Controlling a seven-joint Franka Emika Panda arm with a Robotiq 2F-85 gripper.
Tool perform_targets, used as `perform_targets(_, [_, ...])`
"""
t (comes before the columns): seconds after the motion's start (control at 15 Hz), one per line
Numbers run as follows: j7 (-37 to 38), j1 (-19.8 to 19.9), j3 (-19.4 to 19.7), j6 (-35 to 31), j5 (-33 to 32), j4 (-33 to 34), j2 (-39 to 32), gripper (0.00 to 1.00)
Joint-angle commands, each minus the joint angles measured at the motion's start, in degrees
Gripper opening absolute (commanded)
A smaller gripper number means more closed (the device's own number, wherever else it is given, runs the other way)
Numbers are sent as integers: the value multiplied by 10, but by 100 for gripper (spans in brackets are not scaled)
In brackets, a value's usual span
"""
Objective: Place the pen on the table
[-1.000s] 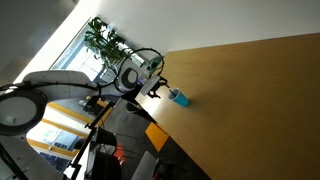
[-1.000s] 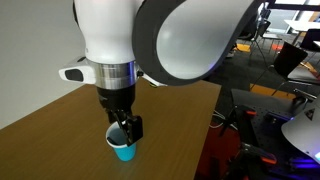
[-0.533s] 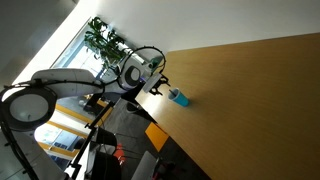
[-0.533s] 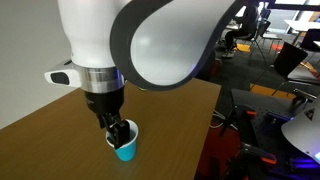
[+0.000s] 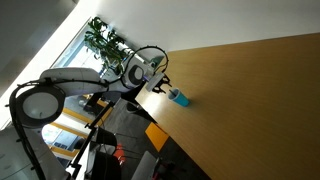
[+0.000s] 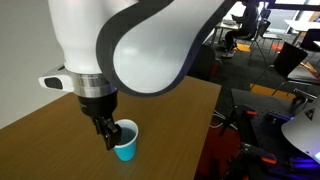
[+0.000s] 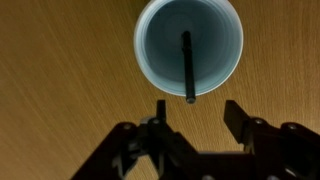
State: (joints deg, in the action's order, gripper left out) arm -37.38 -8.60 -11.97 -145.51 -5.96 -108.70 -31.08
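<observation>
Cup, small, teal, upright on light-brown table, close to table edge; contents: pen, thin, straight, dark grey-black, one end at rim toward gripper. Gripper just beside cup, jaws spread wide, holding nothing

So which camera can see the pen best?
The wrist view: the pen shows clearly from above, sitting in the teal cup. In one exterior view only the pen's small dark end can be made out at the teal cup's rim; in the other the pen is hidden.
</observation>
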Motion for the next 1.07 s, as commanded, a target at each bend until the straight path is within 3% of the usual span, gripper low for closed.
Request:
perform_targets(0.0, [16, 4, -2, 12, -12, 16, -6, 59])
perform_targets(0.4, [25, 6, 0, 13, -11, 10, -1, 58])
perform_targets(0.67, [28, 8, 1, 19, -13, 10, 0, 48])
perform_targets(0.73, [29, 8, 2, 19, -13, 10, 0, 40])
perform_targets(0.8, [30, 8, 3, 21, -14, 10, 0, 44])
perform_targets(1.0, [30, 8, 4, 24, -13, 10, 0, 41])
